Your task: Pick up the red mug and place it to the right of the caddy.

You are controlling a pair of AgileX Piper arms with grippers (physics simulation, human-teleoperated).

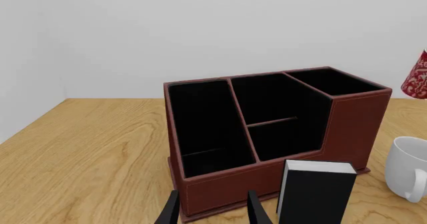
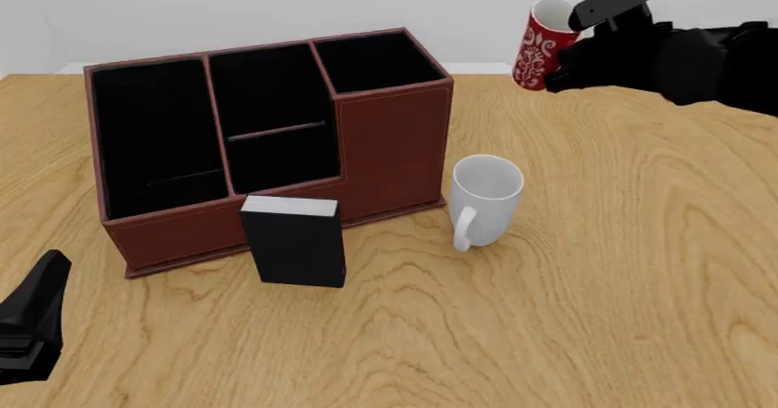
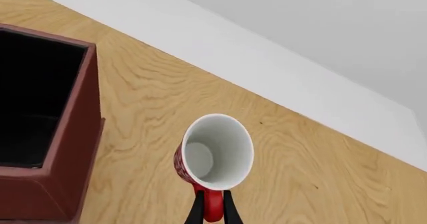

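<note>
Right, my right gripper (image 3: 210,206) has its two fingers pinched on the red handle of the red mug (image 2: 538,45), and the mug hangs in the air, tilted, above the far right part of the table (image 2: 632,271). From the right wrist camera I look straight into its white inside (the patterned red wall shows only as a sliver down one side). It sits to the right of the caddy (image 2: 261,144) and farther back, well apart from it.

The caddy stands on the left half of the table, its four black compartments open to the top. A black box with a white top (image 2: 293,240) stands upright just in front of it, and a white mug (image 2: 484,198) stands by the caddy's right front corner, handle toward me.

My left gripper (image 1: 212,210) rests low at the near left, fingers spread apart and holding nothing.
</note>
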